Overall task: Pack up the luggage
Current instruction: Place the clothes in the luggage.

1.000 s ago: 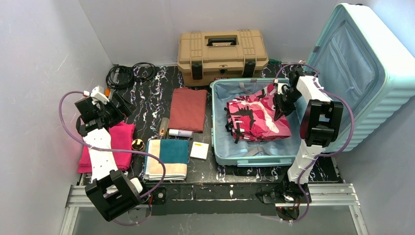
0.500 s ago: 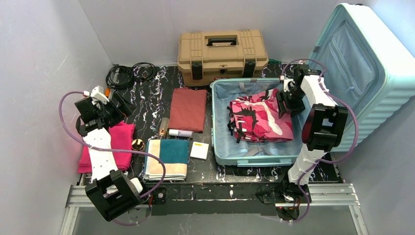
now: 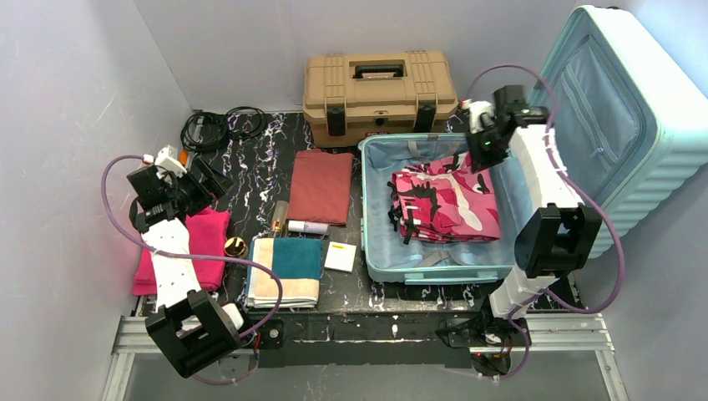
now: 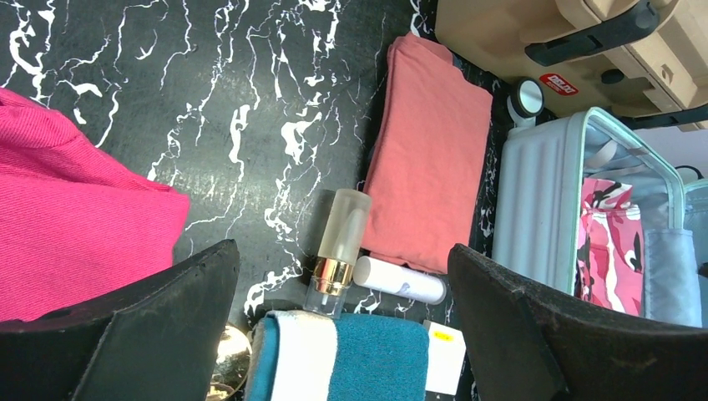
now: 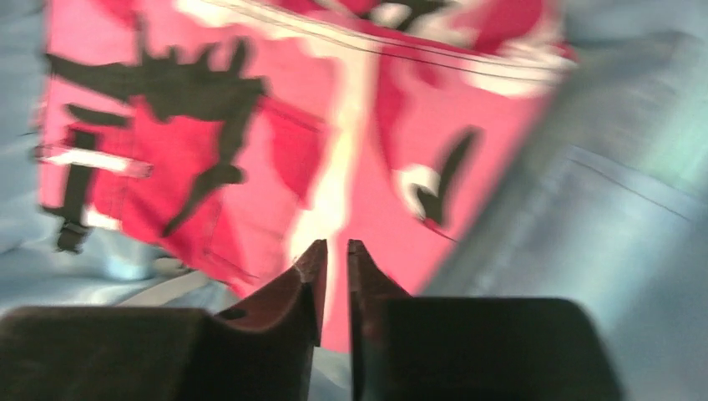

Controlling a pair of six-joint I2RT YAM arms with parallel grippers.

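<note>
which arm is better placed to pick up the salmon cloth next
Left, probably: the left gripper hangs open near the salmon cloth, while the right gripper is over the camo garment inside the luggage.

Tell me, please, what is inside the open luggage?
A folded pink camouflage garment lies in the luggage. Anything beneath the garment is covered and cannot be seen.
</note>
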